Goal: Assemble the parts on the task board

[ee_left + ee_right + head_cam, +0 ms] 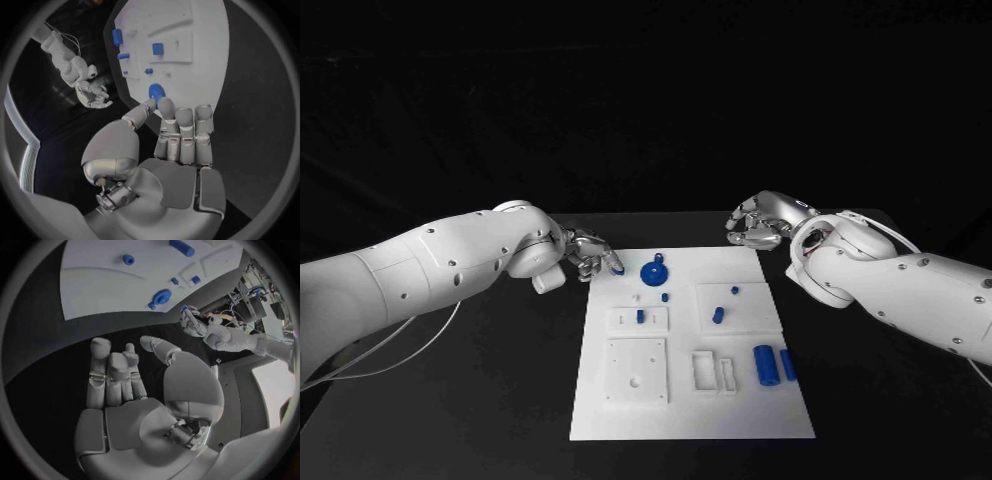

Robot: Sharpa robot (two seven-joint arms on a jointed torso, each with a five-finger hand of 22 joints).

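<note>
Centred on the black table (473,400): the white task board (689,425), long side running near to far; scattered across it, the blue parts. Far on the board, left of middle: a blue round part (652,271), flat on the plate; just nearer, a small blue peg (665,297); nearer again and to the left, a short blue piece (640,316) in a raised white square; right of that, a slanted blue bar (717,315); toward the near right, a fat blue cylinder (764,363) beside a thinner blue stick (789,365). Hovering at the board's far left corner: left hand (584,251), fingers closed on a small blue part, tips close to the round part. Off the far right corner: right hand (764,222), fingers half-curled, nothing in them.
</note>
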